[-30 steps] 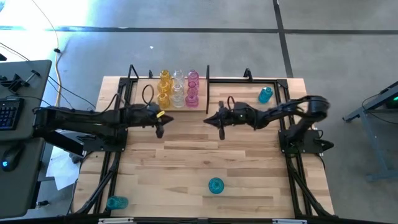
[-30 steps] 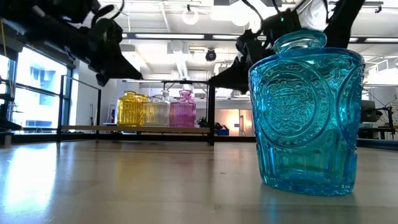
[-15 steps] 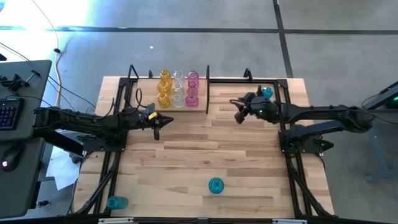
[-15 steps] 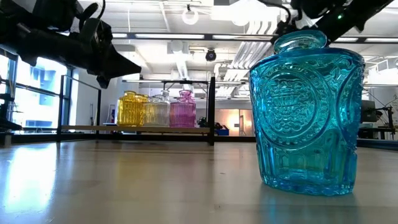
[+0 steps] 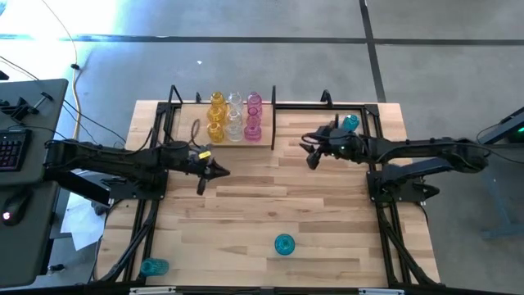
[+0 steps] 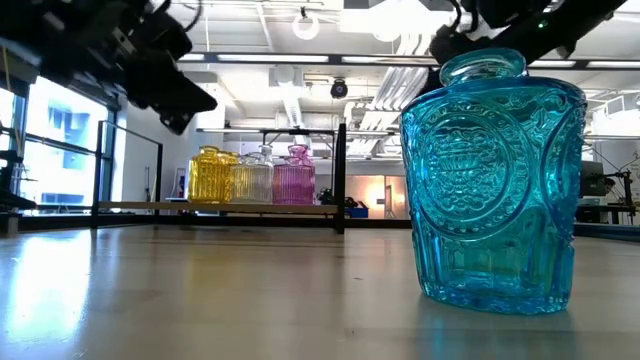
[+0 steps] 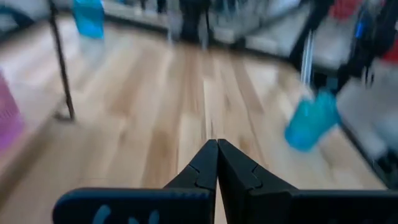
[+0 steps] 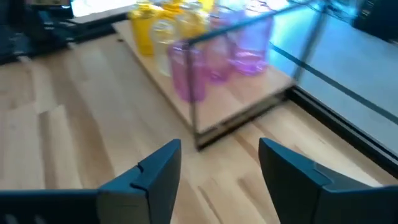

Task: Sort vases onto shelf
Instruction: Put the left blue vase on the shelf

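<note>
Nine vases [image 5: 233,117] on the shelf [image 5: 264,144], three blue vases [image 5: 284,244] off; left claw [image 7: 217,163] closed, right claw [image 8: 219,167] wide

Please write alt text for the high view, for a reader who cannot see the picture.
Seen from above, two dark robot arms reach over a wooden table, the left gripper shut and the right gripper open, both empty. Yellow, clear and pink vases stand on the shelf at the far edge; three blue vases stand apart elsewhere on the table.
</note>
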Tool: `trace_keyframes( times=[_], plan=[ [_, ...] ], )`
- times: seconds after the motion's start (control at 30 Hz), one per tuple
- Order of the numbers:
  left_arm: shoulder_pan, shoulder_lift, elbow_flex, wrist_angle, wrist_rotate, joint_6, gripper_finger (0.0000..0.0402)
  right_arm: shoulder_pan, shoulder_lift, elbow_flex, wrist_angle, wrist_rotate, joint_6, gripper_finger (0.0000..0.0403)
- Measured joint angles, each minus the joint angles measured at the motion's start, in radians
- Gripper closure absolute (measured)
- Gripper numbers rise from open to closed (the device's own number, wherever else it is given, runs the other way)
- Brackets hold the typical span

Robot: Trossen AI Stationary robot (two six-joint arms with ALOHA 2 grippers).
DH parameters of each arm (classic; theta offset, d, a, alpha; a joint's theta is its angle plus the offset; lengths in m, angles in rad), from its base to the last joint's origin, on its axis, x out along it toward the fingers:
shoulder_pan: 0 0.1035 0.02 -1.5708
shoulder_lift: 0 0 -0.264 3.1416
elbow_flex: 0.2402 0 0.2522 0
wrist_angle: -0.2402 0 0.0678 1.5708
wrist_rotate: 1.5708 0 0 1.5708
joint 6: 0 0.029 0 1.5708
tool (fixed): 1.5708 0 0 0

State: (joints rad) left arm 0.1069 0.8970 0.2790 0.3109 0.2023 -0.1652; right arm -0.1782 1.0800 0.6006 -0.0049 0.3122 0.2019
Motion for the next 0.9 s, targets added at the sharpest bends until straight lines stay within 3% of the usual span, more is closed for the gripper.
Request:
trace_keyframes(
  times=[0.27,0.43,0.57,0.7,0.9],
  plan=[
    [-0.141,0.004,0.328,-0.659,-0.079,0.059,0.0401,0.037,0.25,0.0,0.377,-0.165,-0.134,0.0275],
    [-0.276,0.034,0.496,-1.006,-0.116,-0.069,0.0402,0.037,0.358,0.0,0.55,-0.32,-0.182,0.0343],
    [-0.406,0.088,0.606,-1.234,-0.164,-0.231,0.0401,0.044,0.364,0.0,0.563,-0.349,-0.186,0.0392],
    [-0.536,0.163,0.685,-1.365,-0.143,-0.406,0.0401,0.073,0.363,0.0,0.582,-0.349,-0.231,0.0394],
    [-0.695,0.315,0.824,-1.569,-0.017,-0.629,0.0381,0.101,0.363,0.0,0.607,-0.349,-0.274,0.0398]
  ],
)
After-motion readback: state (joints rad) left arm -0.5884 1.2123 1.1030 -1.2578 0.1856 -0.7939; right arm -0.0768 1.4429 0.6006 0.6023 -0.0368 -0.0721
